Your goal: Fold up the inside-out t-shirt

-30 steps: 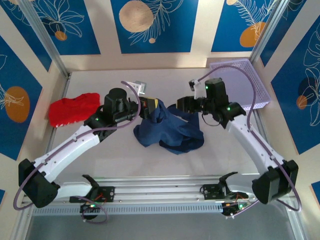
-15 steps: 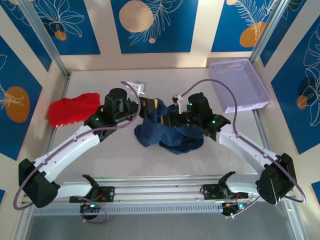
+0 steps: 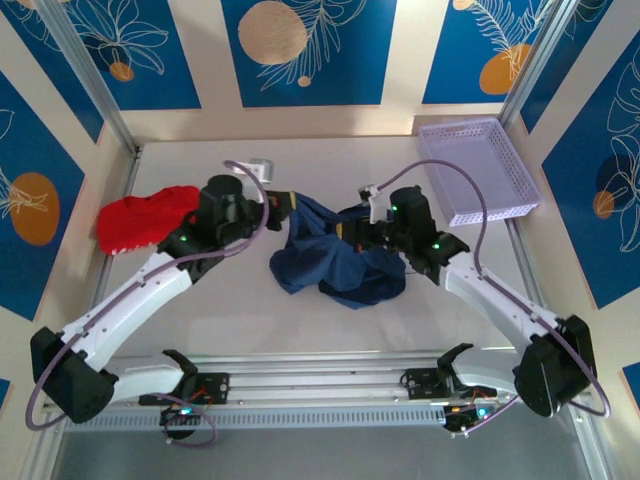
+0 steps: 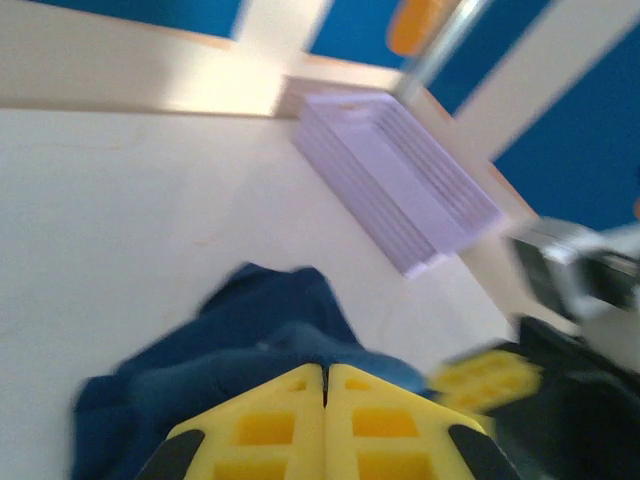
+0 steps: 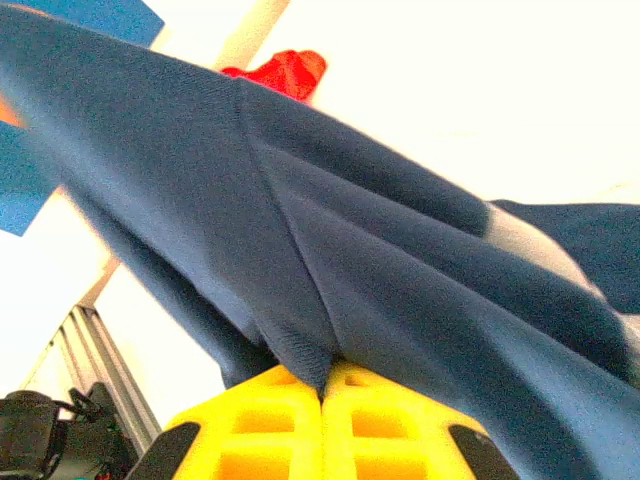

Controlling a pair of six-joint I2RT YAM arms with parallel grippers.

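The pale, matte table [image 3: 240, 310] is boxed in by cream walls hung with deep blue panels [image 3: 305, 50] that carry gold discs and white leaf outlines, and slim metal posts [image 3: 90, 75] stand in the far corners. An aluminium rail [image 3: 320, 365] runs along the near edge. The inside-out t-shirt [image 3: 335, 265] lies bunched at the table's middle, its far part drawn up between the two arms. The left gripper [image 3: 285, 203] meets the shirt's far-left edge. In its wrist view the yellow fingers [image 4: 270, 420] are pressed together with navy cloth [image 4: 250, 340] rising to their tips. The right gripper [image 3: 348, 232] is at the shirt's far-right side, and its fingers [image 5: 390, 430] are clamped on a fold of the cloth [image 5: 350, 250], which stretches away taut and creased. A red garment [image 3: 145, 218] lies crumpled near the left wall, well apart from the shirt. A lavender basket [image 3: 481, 122] sits in the far right corner, its slatted wall [image 4: 400, 190] blurred in the left wrist view.
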